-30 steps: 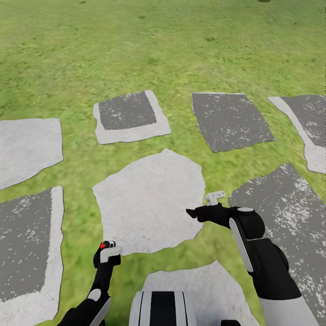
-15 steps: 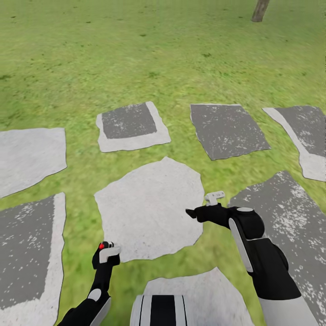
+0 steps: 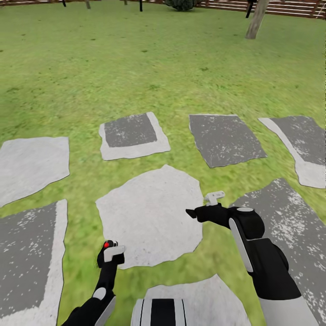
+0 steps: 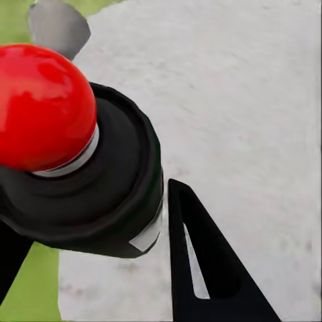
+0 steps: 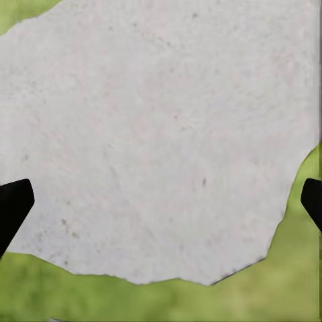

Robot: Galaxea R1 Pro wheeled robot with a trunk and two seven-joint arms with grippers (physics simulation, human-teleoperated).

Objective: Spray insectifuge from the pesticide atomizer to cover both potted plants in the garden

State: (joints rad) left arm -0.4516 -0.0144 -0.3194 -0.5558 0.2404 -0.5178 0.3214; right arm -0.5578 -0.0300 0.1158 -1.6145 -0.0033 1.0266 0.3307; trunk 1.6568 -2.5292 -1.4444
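**Desk:** Item one, the atomizer. Where is it, and which way does it point?

**Operator:** Pesticide atomizer (image 4: 117, 194), one. I have it in my left gripper (image 3: 108, 257), low over the near edge of the middle slab (image 3: 151, 215). It has a dark cylinder body, a glossy round red cap and a sliver of white label. In the left wrist view the red end faces back toward the camera, so the long axis runs roughly along the fingers (image 4: 201, 268). The far end is hidden.

**Desk:** Tools?

**Operator:** The left jaws are clamped on the bottle, one black finger either side of it. The right gripper (image 3: 189, 213) is empty and its tips (image 5: 12, 204) are spread wide apart, above the same pale slab.

**Desk:** Ground?

**Operator:** The lawn (image 3: 136, 63) is mottled green. I count eight stepping slabs, all flat stone with ragged edges. Three are plain pale grey. Five are dark and speckled, some of them with pale borders.

**Desk:** Background?

**Operator:** One leaning tree trunk (image 3: 254, 20) stands far right. One brown slat fence (image 3: 290, 7) runs along the top edge, with one dark shrub (image 3: 181, 4) in front of it.
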